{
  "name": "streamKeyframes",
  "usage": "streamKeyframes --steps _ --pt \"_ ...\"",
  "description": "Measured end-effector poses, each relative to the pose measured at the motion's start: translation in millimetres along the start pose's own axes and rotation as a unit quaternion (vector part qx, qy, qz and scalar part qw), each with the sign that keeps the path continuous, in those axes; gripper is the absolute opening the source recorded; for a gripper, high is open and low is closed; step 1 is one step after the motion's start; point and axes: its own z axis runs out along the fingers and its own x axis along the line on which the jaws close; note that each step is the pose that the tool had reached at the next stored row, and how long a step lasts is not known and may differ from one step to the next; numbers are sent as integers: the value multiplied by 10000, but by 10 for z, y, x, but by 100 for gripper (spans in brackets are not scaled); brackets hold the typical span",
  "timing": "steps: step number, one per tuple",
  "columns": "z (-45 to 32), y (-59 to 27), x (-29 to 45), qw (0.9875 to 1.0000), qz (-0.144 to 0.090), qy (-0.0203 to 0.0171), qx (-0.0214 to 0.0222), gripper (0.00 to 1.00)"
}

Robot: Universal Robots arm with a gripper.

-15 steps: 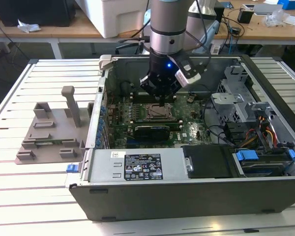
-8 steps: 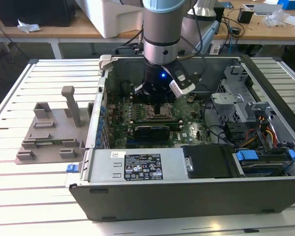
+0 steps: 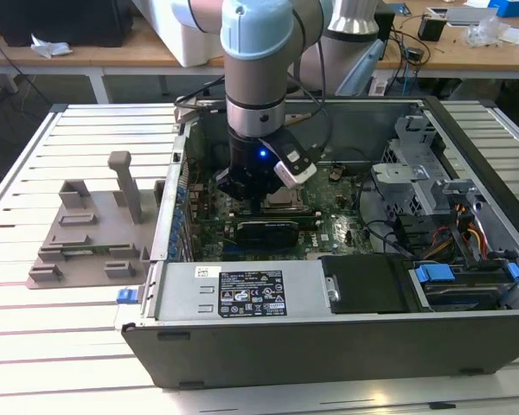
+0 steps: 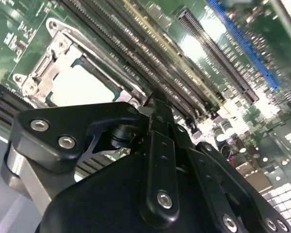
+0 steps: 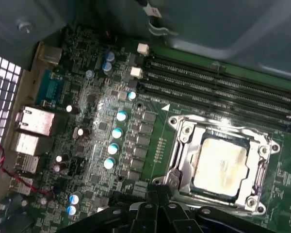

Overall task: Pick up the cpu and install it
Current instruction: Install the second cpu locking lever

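Silvery-grey cpu (image 5: 218,162) in a shiny metal frame (image 5: 182,145); green motherboard (image 5: 155,141); black hand (image 4: 157,109)

From my station I can make out no word or number. In the exterior view, a large black label (image 3: 251,292) sits on the grey power supply box (image 3: 233,313); its lines of print and rows of small symbols are too fine for me to read. A smaller white sticker (image 3: 208,271) sits at that label's upper corner, equally unreadable. In the first wrist view, a white triangle mark (image 5: 165,108) is printed on the green motherboard (image 5: 102,121) at one corner of the socket frame (image 5: 182,160). The cpu (image 5: 218,162) top glares bright, and I see no legible marking there.
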Motion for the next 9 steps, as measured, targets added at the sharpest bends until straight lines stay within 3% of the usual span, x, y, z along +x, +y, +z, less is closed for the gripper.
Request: streamKeyframes --steps 2,7,9 --pt "12 42 -10 10000 -16 -2 -4 11" --pt "39 44 -10 10000 -22 -7 -20 11" --pt "-27 46 -12 10000 -27 -21 -18 11"
